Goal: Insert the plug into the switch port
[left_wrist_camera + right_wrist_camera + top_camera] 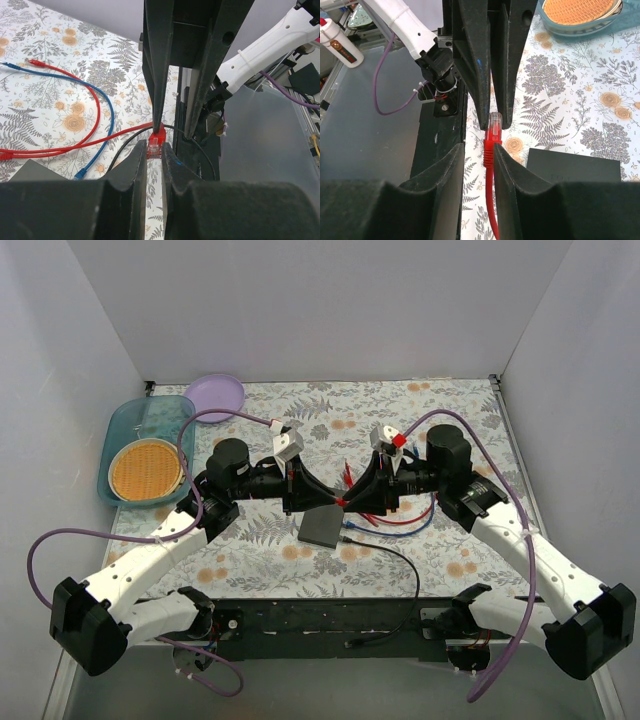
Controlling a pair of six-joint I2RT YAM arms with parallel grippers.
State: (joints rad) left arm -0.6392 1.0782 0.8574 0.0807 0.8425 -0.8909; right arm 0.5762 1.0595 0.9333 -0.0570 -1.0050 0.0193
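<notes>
Left pincer (154,151) clenches the one red plug (156,140); right pincer (478,149) stands parted around it, beside one switch (325,528).

No text, brand or number can be read: only a faint, illegible mark is seen on the flat black rectangular box (575,170), and a blurred label on the white red-capped bottle (337,42).

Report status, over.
Left gripper shut on red plug. Right gripper open around its cord. Plug held clear of the switch, not inserted. Blue cable end lies beside the switch.
</notes>
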